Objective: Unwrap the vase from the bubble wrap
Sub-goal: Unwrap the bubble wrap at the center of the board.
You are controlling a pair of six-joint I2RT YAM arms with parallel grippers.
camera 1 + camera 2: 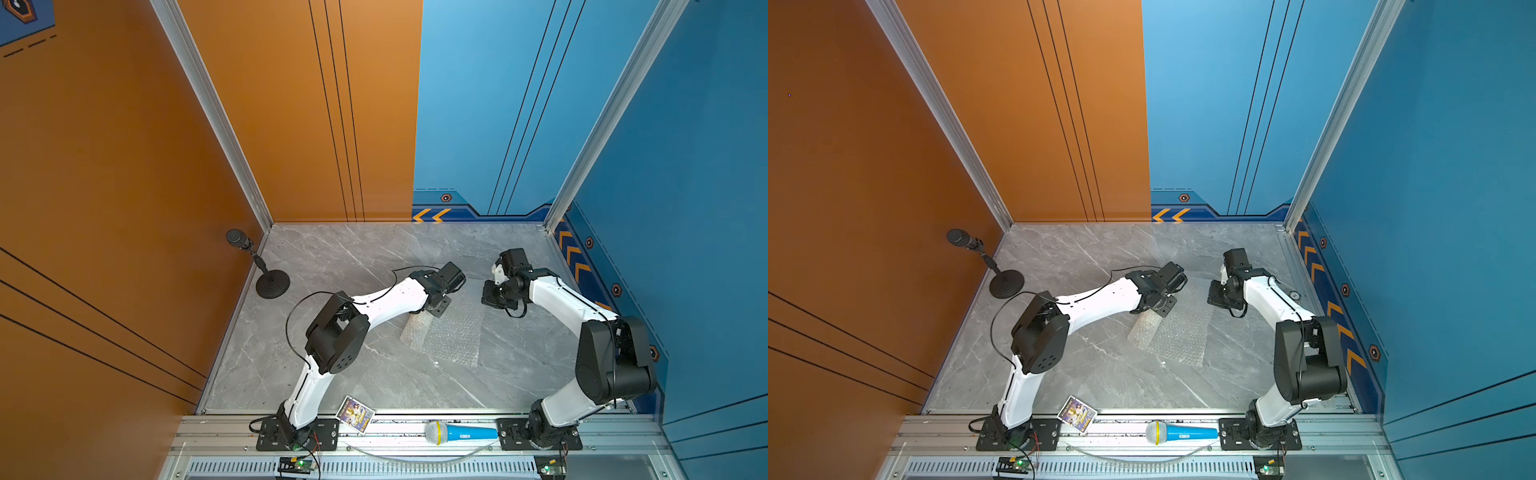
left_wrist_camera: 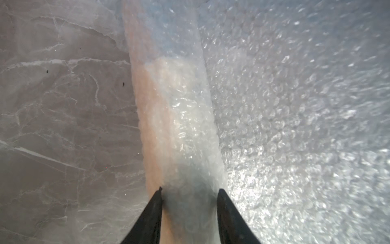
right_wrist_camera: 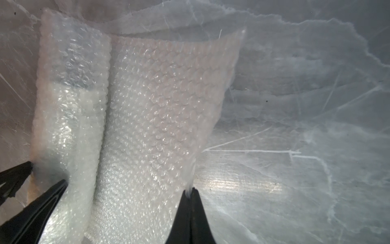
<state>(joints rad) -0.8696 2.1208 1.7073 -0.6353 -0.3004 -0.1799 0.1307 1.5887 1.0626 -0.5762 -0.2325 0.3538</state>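
The bubble wrap (image 1: 451,338) sits on the marble table (image 1: 332,266) between the two arms, partly rolled out. There's a flat sheet toward the right arm and a fat roll toward the left arm. The vase (image 2: 175,109) is inside that roll, lying on its side. It only shows as a paler, more solid shape through the layers, so the ribs and which end is the mouth are anyone's guess.

The left gripper (image 2: 189,190) has its jaws pressed against both sides of the roll near one end, so it's clamped on the wrapped bundle. It's hard to tell whether vase or just hollow wrap sits between them. The right gripper (image 3: 191,190) has its jaws pinched together on the free edge of the sheet, which lifts a bit off the table there.

Handling-wise, the wrap looks super light, floppy and slick. A thin pinch right at the edge could slip out or just stretch the film if it's yanked, so a bite further in seems safer.

The vase is probably rigid and breakable, and it's round, so it'll likely roll once the last layer lets go. Squeezing through the padding should be fine if it's gentle. The best hold is probably where the pale shape is widest, since a hollow end would just crush flat. Once it's bare, the cylindrical body looks like a better grab than the flared mouth.
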